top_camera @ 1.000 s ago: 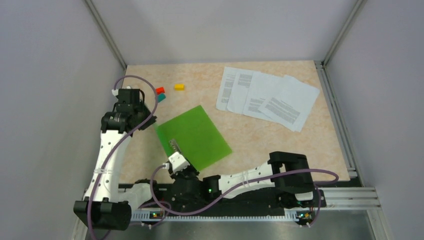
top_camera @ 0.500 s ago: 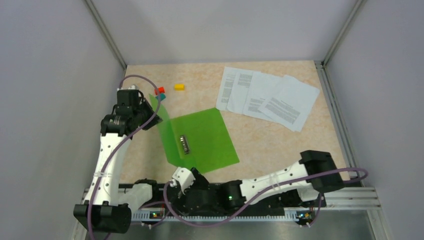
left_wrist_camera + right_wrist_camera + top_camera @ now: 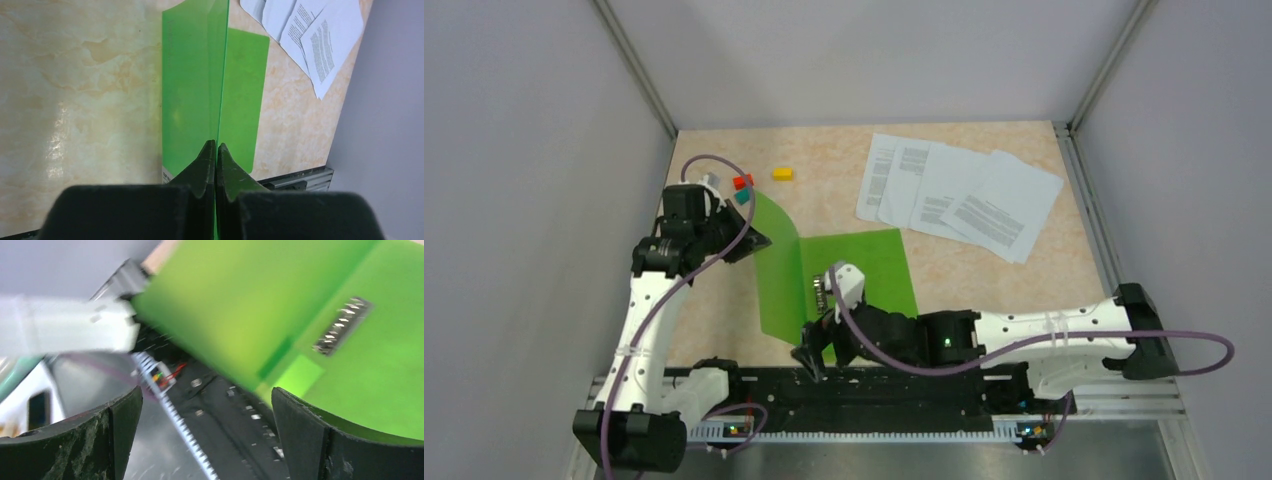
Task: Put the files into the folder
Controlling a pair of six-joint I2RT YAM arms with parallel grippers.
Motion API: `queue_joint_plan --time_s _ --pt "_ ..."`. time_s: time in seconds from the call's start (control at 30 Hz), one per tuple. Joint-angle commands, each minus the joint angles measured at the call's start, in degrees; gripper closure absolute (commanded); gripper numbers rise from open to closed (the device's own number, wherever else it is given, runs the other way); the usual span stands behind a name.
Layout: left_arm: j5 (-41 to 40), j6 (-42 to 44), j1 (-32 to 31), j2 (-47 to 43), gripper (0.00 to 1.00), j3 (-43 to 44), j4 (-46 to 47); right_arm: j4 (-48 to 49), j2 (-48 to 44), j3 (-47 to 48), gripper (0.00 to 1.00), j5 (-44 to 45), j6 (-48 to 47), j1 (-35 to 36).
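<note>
One folder [image 3: 864,270] pinched by left hand [image 3: 216,147], right hand [image 3: 206,405] released, four files [image 3: 959,195], three blocks [image 3: 782,173]

A bright, translucent green is shown by the folder [image 3: 874,265], broken only by a silvery-grey clip [image 3: 342,325]. The files [image 3: 964,195] are seen as white, printed with blocks of fine black text. The counter [image 3: 824,180] is patterned in beige marbling. A red block [image 3: 743,182], a teal block [image 3: 743,197] and a yellow block [image 3: 782,174] are seen. The left pincer [image 3: 216,148] and right pincer [image 3: 206,392] are finished in black.
</note>
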Motion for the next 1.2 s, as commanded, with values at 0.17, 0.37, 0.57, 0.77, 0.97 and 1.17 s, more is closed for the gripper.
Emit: queue_joint_plan --time_s 0.17,0.37,0.57,0.77,0.97,1.17 --pt "1.5 6.0 -0.2 -2.6 0.98 -1.9 2.9 -5.3 3.2 -3.3 0.01 0.3 12.2 -15.2" --pt "-10.1 11.6 -0.1 -3.2 0.52 -1.0 -2.0 -6.1 16.2 3.6 0.01 0.6 14.6 -17.9" --pt "-17.7 12.4 -0.1 -3.0 0.41 -0.6 -3.8 -11.9 31.1 16.4 0.01 2.5 14.8 -18.3" --pt "-26.1 11.8 -0.1 -2.8 0.35 4.0 -6.4 -17.2 40.9 25.0 0.01 4.9 15.2 -18.5" --pt "-28.5 11.5 -0.1 -2.9 0.31 11.3 -9.5 -24.2 49.3 32.4 0.01 7.0 15.4 -18.7" --pt "-25.9 10.9 -0.2 -4.1 0.33 15.1 -10.8 -25.9 52.5 33.0 0.01 6.5 15.1 -19.6"
